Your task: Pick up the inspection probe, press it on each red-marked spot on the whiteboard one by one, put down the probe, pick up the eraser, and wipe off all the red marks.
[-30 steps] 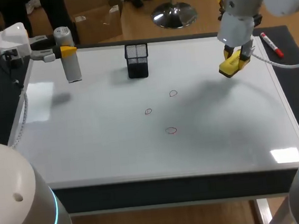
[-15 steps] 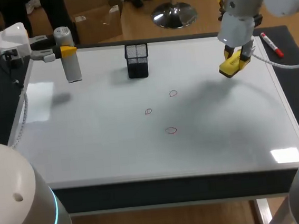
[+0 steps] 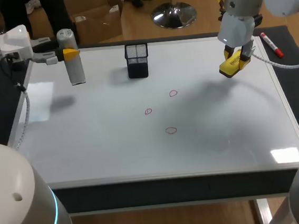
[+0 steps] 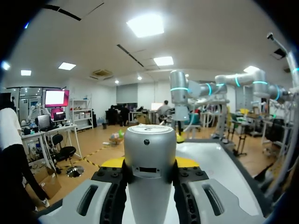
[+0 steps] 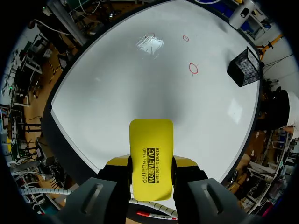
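The left gripper [image 3: 68, 53] has its yellow-tipped fingers pinching a grey metal cylindrical probe [image 4: 149, 158] from both sides. The probe stands upright between them, with its cap above the tips and its longer body below. The right gripper [image 3: 234, 63] is clamped on a flat yellow plastic eraser [image 5: 151, 154], which sticks out ahead of its fingers over the whiteboard [image 3: 115, 142]. Three small red circles [image 3: 171, 130] lie well apart from both pairs of fingers.

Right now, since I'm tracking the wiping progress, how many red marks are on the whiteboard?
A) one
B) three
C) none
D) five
B: three small red marks sit near the middle of the whiteboard, while the right gripper holds the eraser away from them.
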`<state>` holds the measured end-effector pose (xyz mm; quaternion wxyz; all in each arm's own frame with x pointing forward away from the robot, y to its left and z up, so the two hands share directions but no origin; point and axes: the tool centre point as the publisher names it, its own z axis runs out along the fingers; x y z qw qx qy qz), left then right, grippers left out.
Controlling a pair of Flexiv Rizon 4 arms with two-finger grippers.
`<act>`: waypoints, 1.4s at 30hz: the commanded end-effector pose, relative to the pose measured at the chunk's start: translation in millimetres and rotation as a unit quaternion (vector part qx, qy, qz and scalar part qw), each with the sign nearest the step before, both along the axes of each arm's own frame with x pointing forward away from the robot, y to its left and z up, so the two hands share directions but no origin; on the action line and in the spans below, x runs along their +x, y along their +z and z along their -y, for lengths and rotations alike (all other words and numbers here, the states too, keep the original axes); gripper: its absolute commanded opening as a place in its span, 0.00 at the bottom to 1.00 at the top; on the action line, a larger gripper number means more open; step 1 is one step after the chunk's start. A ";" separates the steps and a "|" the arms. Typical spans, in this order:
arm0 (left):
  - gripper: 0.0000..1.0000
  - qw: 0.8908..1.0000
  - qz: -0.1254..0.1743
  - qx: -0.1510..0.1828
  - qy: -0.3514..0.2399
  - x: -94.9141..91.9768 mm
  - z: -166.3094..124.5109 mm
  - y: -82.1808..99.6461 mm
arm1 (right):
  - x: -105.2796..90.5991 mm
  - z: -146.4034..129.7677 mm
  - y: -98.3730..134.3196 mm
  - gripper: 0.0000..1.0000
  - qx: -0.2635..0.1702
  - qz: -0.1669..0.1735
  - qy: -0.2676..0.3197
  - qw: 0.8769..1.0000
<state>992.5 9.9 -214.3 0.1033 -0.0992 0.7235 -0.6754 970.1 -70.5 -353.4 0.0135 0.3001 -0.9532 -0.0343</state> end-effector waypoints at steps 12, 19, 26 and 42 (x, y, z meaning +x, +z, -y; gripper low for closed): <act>0.00 0.996 0.016 -0.009 -0.088 -84.4 68.0 6.6 | 0.4 0.7 0.8 0.00 -0.001 0.000 0.001 1.000; 0.00 0.992 0.018 -0.016 -0.125 -112.7 105.6 3.3 | 0.4 0.7 0.8 0.00 -0.001 0.000 0.001 1.000; 0.00 0.989 0.019 -0.014 -0.143 -124.3 142.1 -8.0 | 0.4 0.7 0.8 0.00 -0.001 0.000 0.001 1.000; 0.00 0.990 0.015 -0.015 -0.136 -125.3 195.2 -37.6 | 0.4 0.7 0.8 0.00 -0.001 0.000 0.001 1.000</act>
